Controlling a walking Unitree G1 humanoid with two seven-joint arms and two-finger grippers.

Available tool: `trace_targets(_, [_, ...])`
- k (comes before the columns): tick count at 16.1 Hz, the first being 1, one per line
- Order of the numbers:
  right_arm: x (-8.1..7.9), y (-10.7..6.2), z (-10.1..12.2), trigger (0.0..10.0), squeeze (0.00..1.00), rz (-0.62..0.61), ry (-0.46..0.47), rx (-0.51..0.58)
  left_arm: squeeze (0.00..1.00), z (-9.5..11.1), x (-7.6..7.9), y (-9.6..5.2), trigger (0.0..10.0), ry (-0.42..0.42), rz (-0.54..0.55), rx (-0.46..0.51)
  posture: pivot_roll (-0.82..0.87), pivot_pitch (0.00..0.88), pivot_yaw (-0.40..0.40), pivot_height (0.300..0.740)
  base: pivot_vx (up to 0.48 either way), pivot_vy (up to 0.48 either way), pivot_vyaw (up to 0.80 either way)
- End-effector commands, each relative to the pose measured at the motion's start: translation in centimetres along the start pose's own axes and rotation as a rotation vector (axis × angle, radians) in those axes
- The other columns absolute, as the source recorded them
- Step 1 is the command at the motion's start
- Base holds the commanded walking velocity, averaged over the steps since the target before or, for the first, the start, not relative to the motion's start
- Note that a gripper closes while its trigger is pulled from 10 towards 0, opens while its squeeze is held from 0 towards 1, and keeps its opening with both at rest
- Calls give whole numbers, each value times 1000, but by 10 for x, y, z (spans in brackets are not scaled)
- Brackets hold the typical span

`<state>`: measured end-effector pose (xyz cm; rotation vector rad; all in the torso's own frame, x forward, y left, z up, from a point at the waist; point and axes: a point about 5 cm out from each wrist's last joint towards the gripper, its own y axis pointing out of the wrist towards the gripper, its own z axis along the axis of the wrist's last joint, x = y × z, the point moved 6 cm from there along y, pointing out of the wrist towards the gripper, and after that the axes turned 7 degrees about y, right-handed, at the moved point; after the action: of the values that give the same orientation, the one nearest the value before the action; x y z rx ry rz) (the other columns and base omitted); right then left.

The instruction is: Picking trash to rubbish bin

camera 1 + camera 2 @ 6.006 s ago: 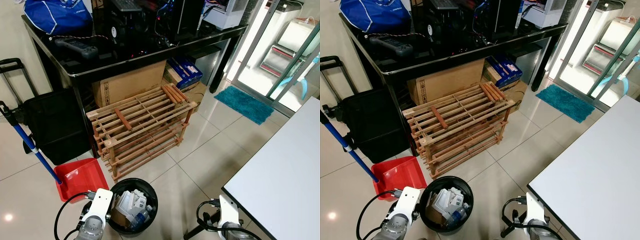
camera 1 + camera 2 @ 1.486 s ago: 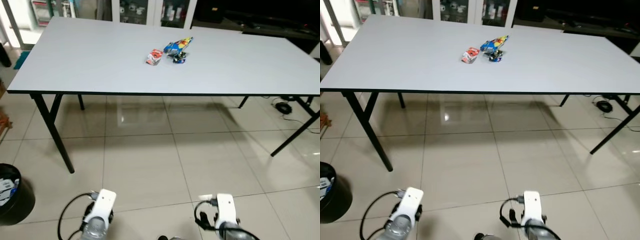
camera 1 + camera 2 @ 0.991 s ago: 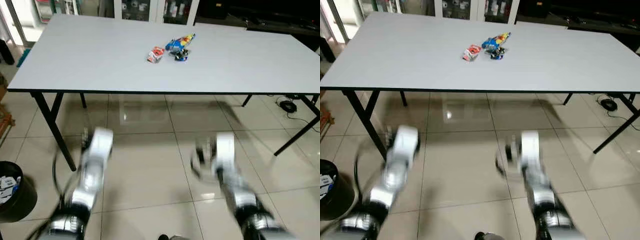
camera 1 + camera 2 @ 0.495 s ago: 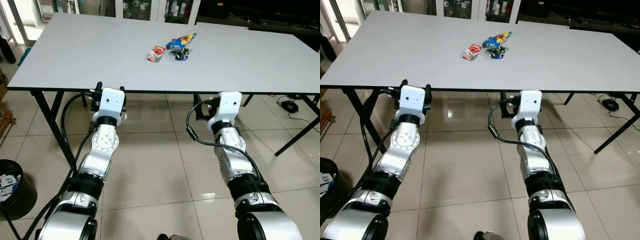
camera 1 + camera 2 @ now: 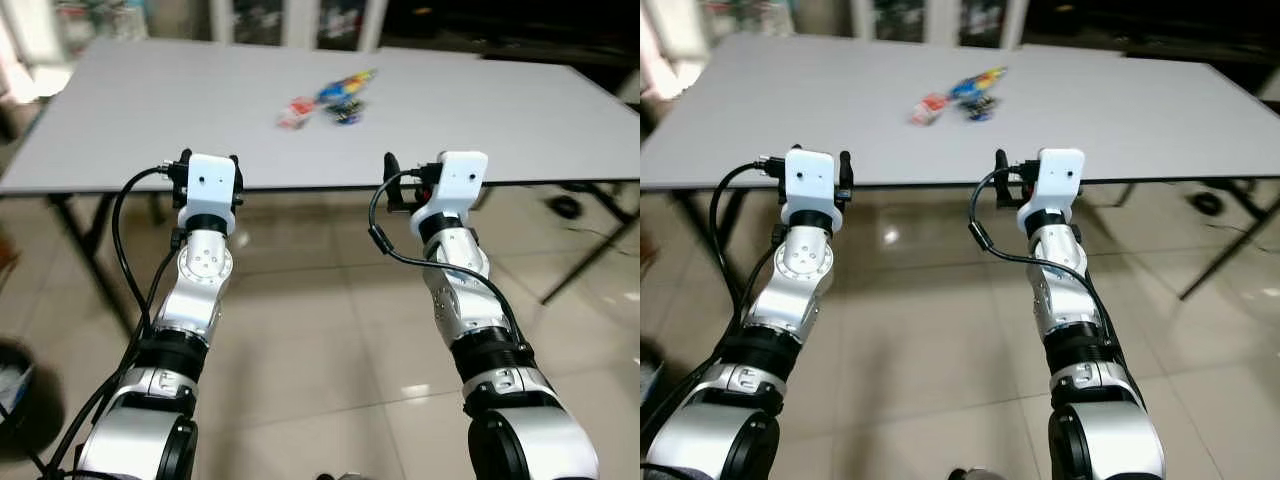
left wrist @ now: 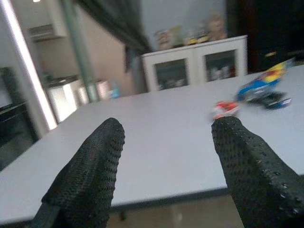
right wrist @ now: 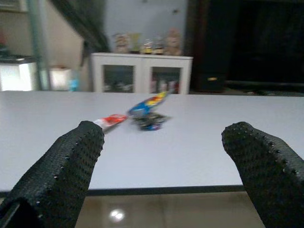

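On the white table (image 5: 140, 120) lie a small red-and-white wrapper (image 5: 295, 111), a blue-and-yellow wrapper (image 5: 342, 90) and a small dark scrap (image 5: 347, 117), close together past its middle. Both arms are raised in front of the table's near edge, short of the trash. My left gripper (image 6: 166, 128) is open with nothing between its fingers; the red wrapper (image 6: 226, 108) and blue wrapper (image 6: 265, 83) lie far ahead of it. My right gripper (image 7: 164, 133) is open too, with the red wrapper (image 7: 110, 120) and blue wrapper (image 7: 148, 103) ahead of it.
A black rubbish bin (image 5: 22, 405) stands blurred on the floor at the lower left. Black table legs (image 5: 95, 260) stand at the left and at the right (image 5: 590, 250). A white glass-door cabinet (image 7: 142, 71) stands behind the table. Tiled floor lies under my arms.
The view swung from the bin and shoe rack to the table. Both arms rose from hanging low to the table's near edge, and lifted slightly more in the last half second.
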<state>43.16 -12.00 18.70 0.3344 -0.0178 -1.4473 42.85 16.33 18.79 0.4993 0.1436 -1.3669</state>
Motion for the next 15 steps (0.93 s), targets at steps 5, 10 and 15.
trace_targets(5, [8, -4, 0, 10000, 0, -19, 1, -6, 0, 3, 8, 0, 10000, -12, -23, -3, -59, 27, -119, 740, 456, 0, 0])
trace_targets(10, [6, -4, -1, 10000, 0, -11, -1, -15, 0, 5, 10, 0, 10000, -15, -27, 1, -58, 26, -120, 740, 456, 0, 0])
trace_targets(15, [4, -5, -2, 10000, 0, -7, 1, -22, 0, 5, 10, -1, 10000, -16, -31, 1, -58, 28, -119, 740, 456, 0, 0])
